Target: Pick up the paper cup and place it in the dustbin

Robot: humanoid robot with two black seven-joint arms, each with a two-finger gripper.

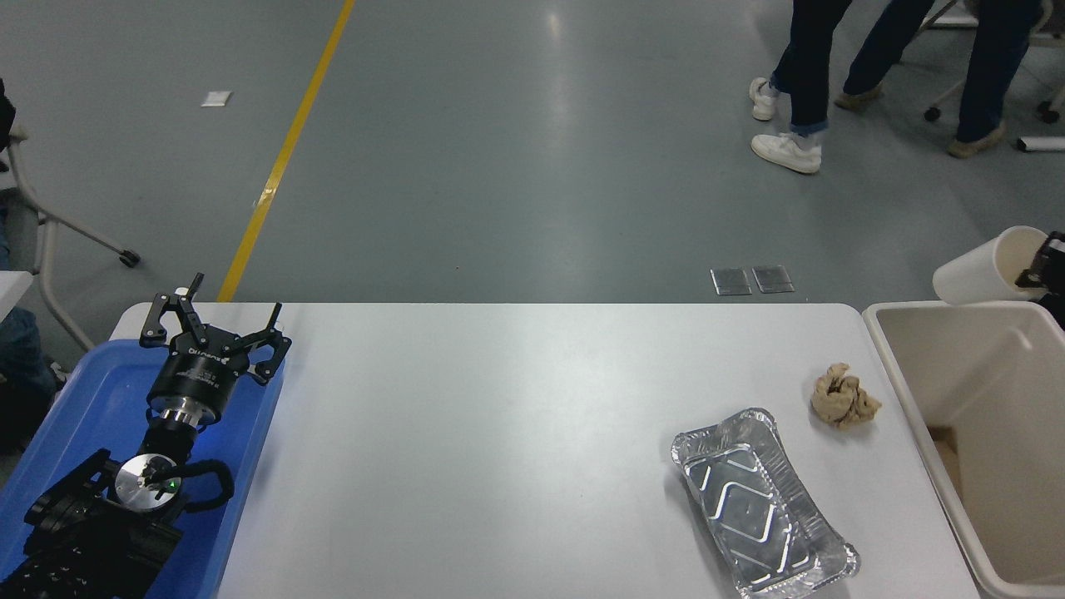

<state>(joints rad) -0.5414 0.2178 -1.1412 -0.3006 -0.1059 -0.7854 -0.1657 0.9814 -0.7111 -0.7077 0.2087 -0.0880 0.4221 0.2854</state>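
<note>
- Grey workshop floor with a yellow line; people's legs at the far side. White table (499, 433) in front of me, and the dustbin (907, 391) butts against its right end. I take the dustbin as my reference for every position below.
- Paper cup (982, 273): in the air just past the dustbin's far rim, near its far right corner. It lies almost on its side, base pointing toward the table side, mouth toward the picture's right edge.
- Right gripper (1045, 268): only a sliver shows at the right edge. One finger appears to sit inside the cup mouth against the wall, so I judge it clamped on the rim.
- Handling note: the cup looks light, thin-walled and easy to crush. The rolled rim is the stiff part, so a pinch there seems the sound hold. An empty cup should drop cleanly.
- My estimate: the cup is not yet squarely over the dustbin's opening. I would bring it a little nearer before letting go.
- Left gripper (210, 320): well left of the dustbin, over the blue tray (75, 399), fingers spread, holding nothing.
- Crumpled brown paper ball (845, 395) and foil tray (761, 503): on the table just left of the dustbin.
</note>
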